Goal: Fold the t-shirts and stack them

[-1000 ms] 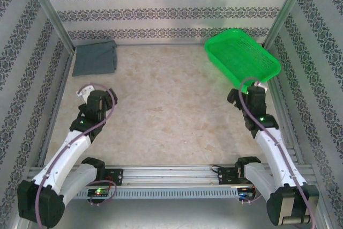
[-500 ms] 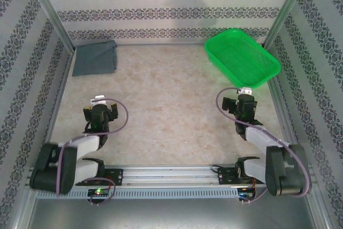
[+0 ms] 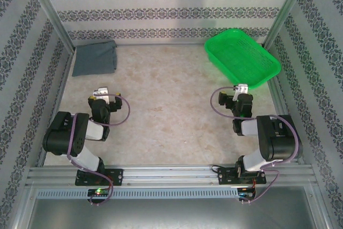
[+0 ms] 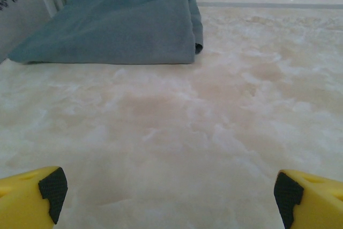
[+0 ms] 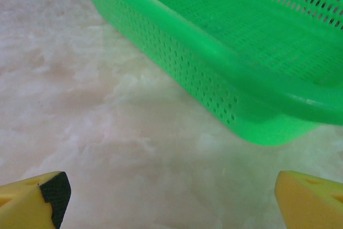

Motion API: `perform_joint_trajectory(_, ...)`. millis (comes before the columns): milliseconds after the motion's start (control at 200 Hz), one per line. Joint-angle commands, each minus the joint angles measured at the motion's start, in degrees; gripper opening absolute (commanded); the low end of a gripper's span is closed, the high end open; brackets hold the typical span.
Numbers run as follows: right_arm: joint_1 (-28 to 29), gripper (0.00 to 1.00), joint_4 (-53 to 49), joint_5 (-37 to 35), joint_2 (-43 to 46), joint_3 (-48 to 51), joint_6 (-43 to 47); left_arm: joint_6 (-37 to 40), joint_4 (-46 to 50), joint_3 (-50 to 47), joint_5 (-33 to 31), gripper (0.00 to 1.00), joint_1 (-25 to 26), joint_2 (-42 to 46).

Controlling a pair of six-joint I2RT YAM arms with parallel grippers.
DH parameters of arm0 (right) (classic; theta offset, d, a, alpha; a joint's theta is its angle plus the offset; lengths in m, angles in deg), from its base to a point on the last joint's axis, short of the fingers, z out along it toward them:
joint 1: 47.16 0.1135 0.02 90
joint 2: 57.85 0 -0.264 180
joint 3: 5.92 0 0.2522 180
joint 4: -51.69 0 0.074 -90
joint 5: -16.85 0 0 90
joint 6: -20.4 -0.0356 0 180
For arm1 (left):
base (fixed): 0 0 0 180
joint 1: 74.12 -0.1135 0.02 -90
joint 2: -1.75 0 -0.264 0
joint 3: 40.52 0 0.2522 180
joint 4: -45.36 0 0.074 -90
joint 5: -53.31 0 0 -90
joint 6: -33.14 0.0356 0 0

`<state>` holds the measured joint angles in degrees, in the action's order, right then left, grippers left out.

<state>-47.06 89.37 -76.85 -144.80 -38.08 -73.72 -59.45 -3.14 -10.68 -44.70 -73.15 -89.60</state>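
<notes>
A dark slate-grey t-shirt (image 3: 95, 57) lies folded in the back left corner of the table. In the left wrist view the t-shirt (image 4: 118, 25) is far ahead, with bare table between it and the fingers. My left gripper (image 3: 102, 96) sits low on the left side of the table, well short of the shirt; its jaws (image 4: 169, 194) stand open and empty. My right gripper (image 3: 239, 92) rests just in front of the green basket (image 3: 241, 57), also open (image 5: 171, 197) with nothing between its fingers.
The green basket (image 5: 198, 79) is empty, and its perforated wall is close ahead of the right fingers. Patterned walls and metal posts close in the back and both sides. Both arms are folded back over their bases at the near rail (image 3: 171, 172).
Both arms have folded back toward their bases and the grippers have dropped low over the table. The t-shirt and basket have not moved.
</notes>
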Motion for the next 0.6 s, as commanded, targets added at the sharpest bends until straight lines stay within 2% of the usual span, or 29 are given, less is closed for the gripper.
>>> perform_joint_trajectory(0, 0.26, 0.98, 3.51, -2.32, -0.19, -0.94, 0.21, -0.2, 7.89, 5.16, 2.39, 1.0, -1.25, 0.97)
perform_joint_trajectory(50, 0.89, 0.98, 0.26, -2.92, 0.65, -3.1, 0.91, 0.18, 5.26, 4.4, 2.43, 1.0, -1.24, 0.13)
perform_joint_trajectory(315, 1.84, 0.98, 0.84, -2.94, 0.39, -3.1, 2.09, -0.35, 2.38, 2.58, 1.61, 1.0, -1.29, 0.62)
perform_joint_trajectory(505, 1.75, 0.98, 0.72, -2.63, 0.24, -3.31, 2.1, -1.1, -7.05, -1.99, 0.01, 1.0, -1.42, 0.08)
perform_joint_trajectory(595, 1.75, 0.98, 0.74, -2.63, 0.37, -3.23, 2.11, -1.42, -6.09, -1.62, 0.1, 1.0, -1.6, 0.29)
